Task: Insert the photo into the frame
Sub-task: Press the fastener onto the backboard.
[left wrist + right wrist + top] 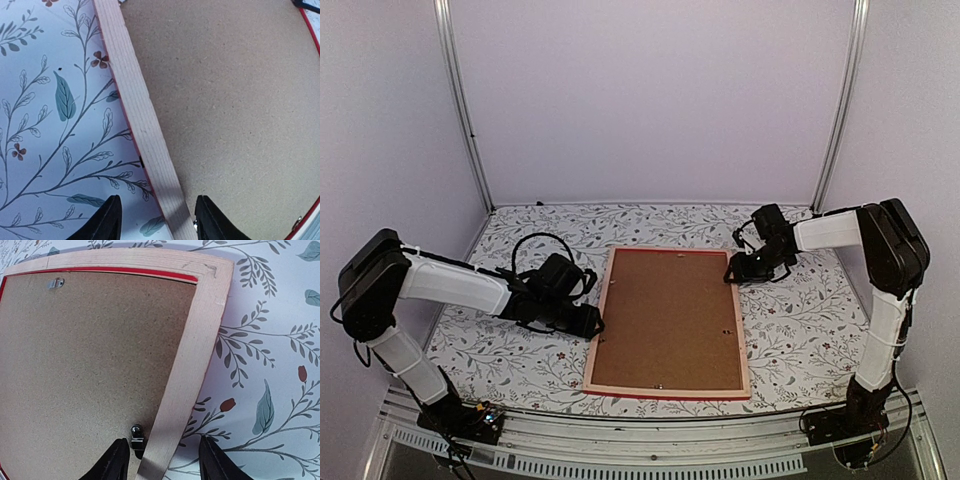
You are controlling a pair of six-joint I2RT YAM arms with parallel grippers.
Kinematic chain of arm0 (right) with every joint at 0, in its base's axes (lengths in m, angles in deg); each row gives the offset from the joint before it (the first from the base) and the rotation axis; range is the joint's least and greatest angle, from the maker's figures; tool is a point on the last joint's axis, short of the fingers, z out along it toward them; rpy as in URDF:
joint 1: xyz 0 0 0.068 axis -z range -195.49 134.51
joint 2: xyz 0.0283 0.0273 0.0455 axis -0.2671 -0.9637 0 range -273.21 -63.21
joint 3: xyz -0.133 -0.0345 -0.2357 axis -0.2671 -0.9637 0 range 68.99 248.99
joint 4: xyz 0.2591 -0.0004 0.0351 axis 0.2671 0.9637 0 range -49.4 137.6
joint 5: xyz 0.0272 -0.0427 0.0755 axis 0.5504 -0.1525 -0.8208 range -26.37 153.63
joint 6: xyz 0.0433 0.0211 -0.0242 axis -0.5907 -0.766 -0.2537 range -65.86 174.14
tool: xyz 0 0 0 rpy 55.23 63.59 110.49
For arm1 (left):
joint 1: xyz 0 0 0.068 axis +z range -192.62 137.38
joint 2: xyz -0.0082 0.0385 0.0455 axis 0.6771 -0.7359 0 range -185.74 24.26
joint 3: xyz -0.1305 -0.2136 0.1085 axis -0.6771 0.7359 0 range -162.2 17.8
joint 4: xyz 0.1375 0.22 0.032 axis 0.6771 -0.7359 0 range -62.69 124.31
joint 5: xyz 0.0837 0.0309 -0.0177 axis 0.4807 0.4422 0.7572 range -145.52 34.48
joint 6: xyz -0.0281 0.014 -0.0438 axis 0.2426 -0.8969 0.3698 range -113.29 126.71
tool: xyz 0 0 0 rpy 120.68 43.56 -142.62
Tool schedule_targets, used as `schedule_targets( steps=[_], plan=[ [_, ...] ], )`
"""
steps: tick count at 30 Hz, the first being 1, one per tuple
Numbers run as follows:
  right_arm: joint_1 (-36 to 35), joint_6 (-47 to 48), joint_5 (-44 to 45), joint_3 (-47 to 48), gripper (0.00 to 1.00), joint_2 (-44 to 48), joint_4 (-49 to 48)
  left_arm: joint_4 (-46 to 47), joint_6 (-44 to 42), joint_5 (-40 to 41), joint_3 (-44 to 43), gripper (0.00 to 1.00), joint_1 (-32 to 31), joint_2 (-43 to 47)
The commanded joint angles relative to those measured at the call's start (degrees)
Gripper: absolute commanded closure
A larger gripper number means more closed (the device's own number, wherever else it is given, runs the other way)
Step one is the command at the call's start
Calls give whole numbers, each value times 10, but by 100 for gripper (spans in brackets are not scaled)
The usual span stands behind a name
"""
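Observation:
The frame lies face down in the middle of the table, pale wood back up, with a thin red edge showing. A plain brown backing board fills it. The photo is hidden. My left gripper is open, its fingers astride the frame's left rail. My right gripper is open, its fingers astride the frame's right rail near the far right corner. A small black turn clip sits on the board just inside the right rail.
The table has a floral patterned cover. A metal clip sits on the board near the frame's far edge. White walls and metal posts close in the back and sides.

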Motion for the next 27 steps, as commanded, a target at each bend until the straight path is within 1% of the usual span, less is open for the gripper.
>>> schedule_targets(
  steps=[1,3,6,15,27],
  plan=[
    [11,1,-34,-23,46,-16,19,-5,-5,4,-10,46,-6,-6],
    [13,-5,-51,-23,42,-14,13,-6,-6,4,-11,46,-7,-6],
    [20,-15,-70,-23,41,-11,7,-6,-7,5,-12,46,-6,-8],
    [23,-9,-39,-21,49,-7,22,-5,-6,4,-7,46,-6,-6],
    [22,9,15,-21,51,-6,40,-4,-5,4,-6,46,-6,-7]
  ],
)
